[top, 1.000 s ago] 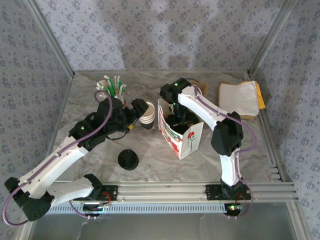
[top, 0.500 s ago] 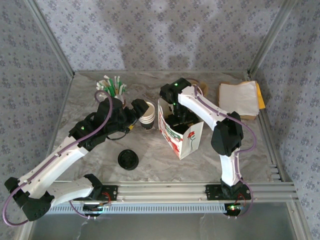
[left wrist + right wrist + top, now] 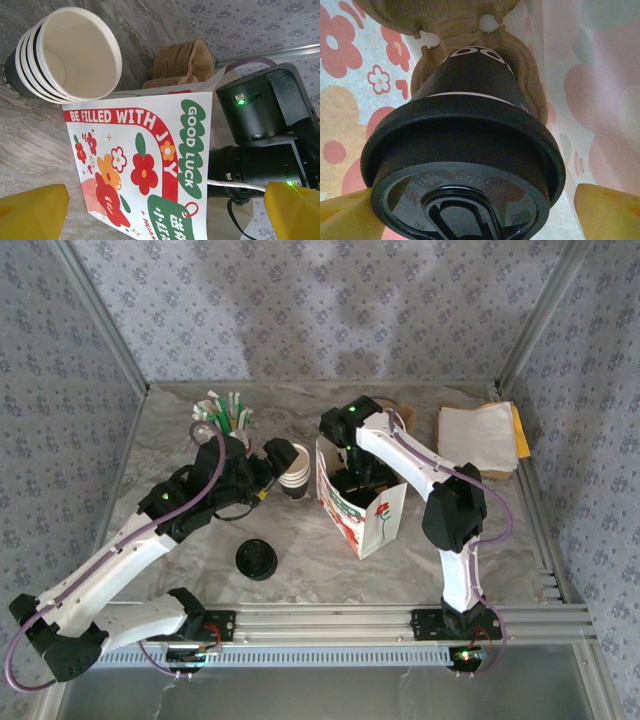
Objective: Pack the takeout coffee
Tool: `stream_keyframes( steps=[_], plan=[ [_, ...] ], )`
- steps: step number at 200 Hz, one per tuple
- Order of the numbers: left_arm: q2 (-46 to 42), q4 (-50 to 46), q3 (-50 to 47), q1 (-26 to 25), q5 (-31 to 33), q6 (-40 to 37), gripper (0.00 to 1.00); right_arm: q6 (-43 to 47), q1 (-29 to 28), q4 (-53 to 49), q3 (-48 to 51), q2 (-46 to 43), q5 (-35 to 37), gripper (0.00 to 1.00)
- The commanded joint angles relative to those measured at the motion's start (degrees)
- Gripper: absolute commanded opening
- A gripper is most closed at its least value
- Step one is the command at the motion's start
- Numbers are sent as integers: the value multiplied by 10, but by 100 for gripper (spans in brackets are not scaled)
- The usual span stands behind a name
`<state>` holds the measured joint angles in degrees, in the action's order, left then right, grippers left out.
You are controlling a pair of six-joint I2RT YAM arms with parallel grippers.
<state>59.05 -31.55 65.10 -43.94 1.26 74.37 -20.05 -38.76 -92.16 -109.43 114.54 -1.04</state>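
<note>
right hand (image 3: 476, 214) sits down inside the bag (image 3: 378, 523) — spread wide, flanking the takeout coffee (image 3: 470, 125).

takeout coffee (image 3: 465, 150): a black plastic lid, smooth with a dull sheen, is seen over a matt paper cup wall.
paper bag (image 3: 140, 150): smooth paper, printed, faintly satin.
cup stack (image 3: 70, 50): matt cream paper.
carrier (image 3: 522, 65): rough tan moulded pulp.
tabletop (image 3: 320, 565): smooth, marbled grey, low gloss.
rails (image 3: 350, 620): brushed metal.
</note>
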Motion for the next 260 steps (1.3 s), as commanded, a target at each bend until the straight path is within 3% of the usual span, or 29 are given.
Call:
stream_keyframes(
  steps=[1, 260],
  plan=[
    [1, 1, 21, -3, -1, -12, 100, -2, -1, -65, -11, -10, 12, 96],
    [17, 14, 26, -7, -8, -16, 96, -4, -2, -72, -28, -13, 18, 95]
  ],
)
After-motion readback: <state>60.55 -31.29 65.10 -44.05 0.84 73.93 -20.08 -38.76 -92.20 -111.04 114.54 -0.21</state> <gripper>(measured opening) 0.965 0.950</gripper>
